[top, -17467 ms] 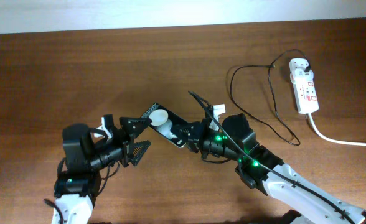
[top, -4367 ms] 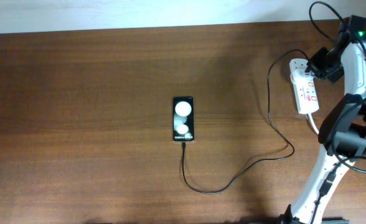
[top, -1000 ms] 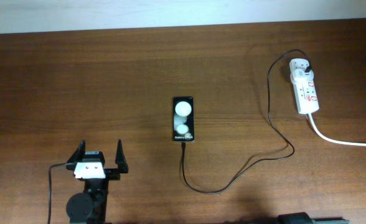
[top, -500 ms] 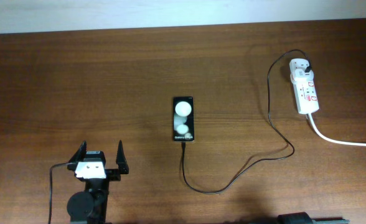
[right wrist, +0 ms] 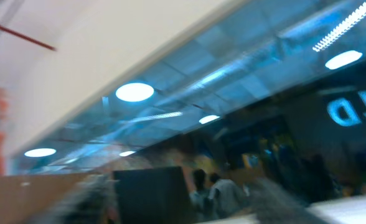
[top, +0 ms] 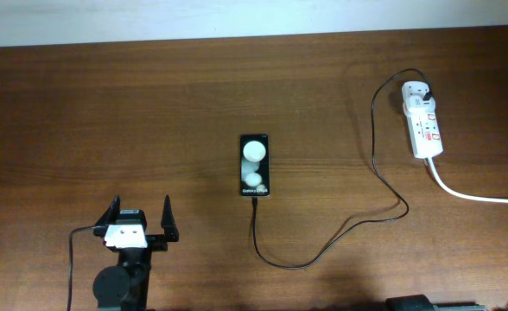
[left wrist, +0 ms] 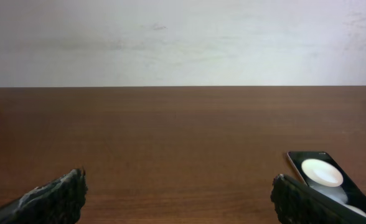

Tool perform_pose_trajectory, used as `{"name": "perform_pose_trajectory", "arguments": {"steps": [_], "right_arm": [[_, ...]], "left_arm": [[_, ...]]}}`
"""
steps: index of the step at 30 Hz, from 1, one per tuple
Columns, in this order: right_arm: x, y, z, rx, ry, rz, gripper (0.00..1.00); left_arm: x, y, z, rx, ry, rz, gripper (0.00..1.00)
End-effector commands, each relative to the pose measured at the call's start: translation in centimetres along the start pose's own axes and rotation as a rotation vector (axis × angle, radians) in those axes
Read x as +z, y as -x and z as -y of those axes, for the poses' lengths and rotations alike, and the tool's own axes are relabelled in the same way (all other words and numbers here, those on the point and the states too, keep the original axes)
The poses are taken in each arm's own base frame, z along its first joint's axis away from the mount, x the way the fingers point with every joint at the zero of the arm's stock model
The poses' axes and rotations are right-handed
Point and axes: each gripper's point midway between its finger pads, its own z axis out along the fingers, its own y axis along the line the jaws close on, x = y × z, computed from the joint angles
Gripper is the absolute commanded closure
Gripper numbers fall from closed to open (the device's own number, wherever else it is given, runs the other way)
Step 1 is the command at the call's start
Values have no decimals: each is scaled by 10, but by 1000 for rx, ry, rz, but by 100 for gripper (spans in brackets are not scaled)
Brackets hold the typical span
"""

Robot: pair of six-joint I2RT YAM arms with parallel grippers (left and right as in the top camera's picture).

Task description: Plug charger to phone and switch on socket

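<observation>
The phone (top: 255, 165) lies flat in the middle of the table, screen up, and shows at the lower right of the left wrist view (left wrist: 329, 180). The charger (top: 323, 250), a thin black cable, runs from the phone's near end in a loop across to the socket (top: 423, 119), a white strip at the far right with a black plug in its far end. My left gripper (top: 140, 216) hovers open near the front left, well short of the phone, its fingertips (left wrist: 71, 190) wide apart over bare wood. My right gripper (right wrist: 183, 205) is outside the overhead view. Its blurred fingers stand apart, pointing up at the ceiling.
A thick white cord (top: 470, 194) leaves the socket and runs off the right edge. The table's far edge meets a white wall (left wrist: 183, 43). The right wrist view shows only ceiling lights (right wrist: 134, 92) and a room.
Over the last second only a dark blur has come in at the lower right edge of the overhead view. Since a few seconds ago the right arm has left the socket and the view, and the left arm has appeared at front left.
</observation>
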Motion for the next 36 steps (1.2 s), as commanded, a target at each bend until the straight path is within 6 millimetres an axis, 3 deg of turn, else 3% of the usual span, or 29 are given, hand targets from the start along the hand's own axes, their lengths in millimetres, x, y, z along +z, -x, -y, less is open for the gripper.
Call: {"name": "perform_pose_trajectory", "arguments": {"steps": [1, 4, 6, 8, 11, 15, 21, 23, 27, 36], "right_arm": [[2, -20, 45, 15, -162, 35, 2], [0, -42, 81, 13, -295, 33, 2], [0, -71, 99, 15, -330, -27, 2], [-4, -107, 118, -183, -361, -163, 2], [-30, -174, 154, -373, -434, -453, 2], [-56, -214, 172, -356, -481, -625, 2], [-76, -278, 206, -357, -482, -628, 2], [-92, -301, 216, -351, -495, -670, 2], [-129, -335, 229, -327, -548, -842, 2], [-132, -337, 229, -324, -552, -860, 2]], "left_arm": [[0, -2, 2, 22, -10, -2, 1], [0, -2, 2, 22, -10, -2, 1], [0, -2, 1, 22, -9, -2, 1], [0, -2, 2, 22, -10, -2, 1], [0, -2, 2, 22, -10, -2, 1], [0, -2, 2, 22, -10, -2, 1], [0, -2, 2, 22, -10, -2, 1], [0, -2, 2, 22, -10, -2, 1], [0, -2, 2, 22, -10, -2, 1], [0, -2, 2, 22, -10, -2, 1]]}}
